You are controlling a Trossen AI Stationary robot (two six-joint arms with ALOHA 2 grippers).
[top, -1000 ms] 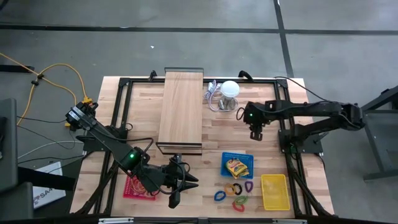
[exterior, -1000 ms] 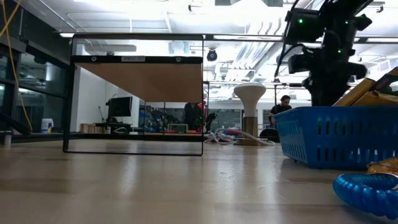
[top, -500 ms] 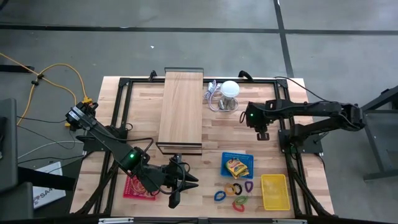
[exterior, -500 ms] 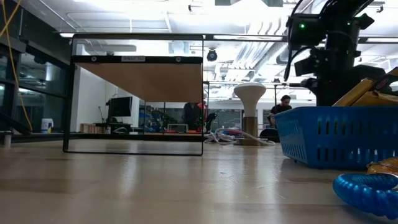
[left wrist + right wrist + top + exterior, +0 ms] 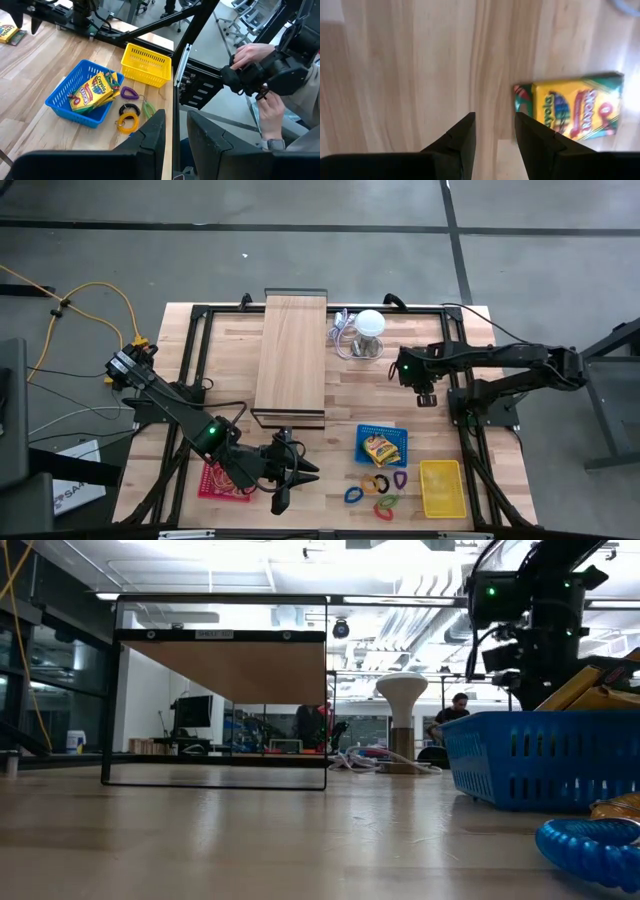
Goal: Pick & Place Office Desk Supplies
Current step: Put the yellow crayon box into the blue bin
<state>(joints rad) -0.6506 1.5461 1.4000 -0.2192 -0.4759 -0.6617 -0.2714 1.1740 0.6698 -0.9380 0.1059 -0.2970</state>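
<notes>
High view: I had the right gripper (image 5: 425, 395) hovering over bare table just beyond the blue basket (image 5: 383, 432), which held crayon packs (image 5: 380, 448). Coloured clips (image 5: 377, 488) lay in front of it, beside the yellow basket (image 5: 442, 487). Left gripper (image 5: 290, 477) sat at the near edge by the red basket (image 5: 222, 480).

Low view: right arm above the blue basket.

Left wrist: fingers (image 5: 150, 137) apart, nothing held.

Right wrist: fingers (image 5: 462, 137) apart, empty; one crayon pack (image 5: 572, 112) flat on the wood.

Right gripper (image 5: 426, 393) farther right, toward its base.
</notes>
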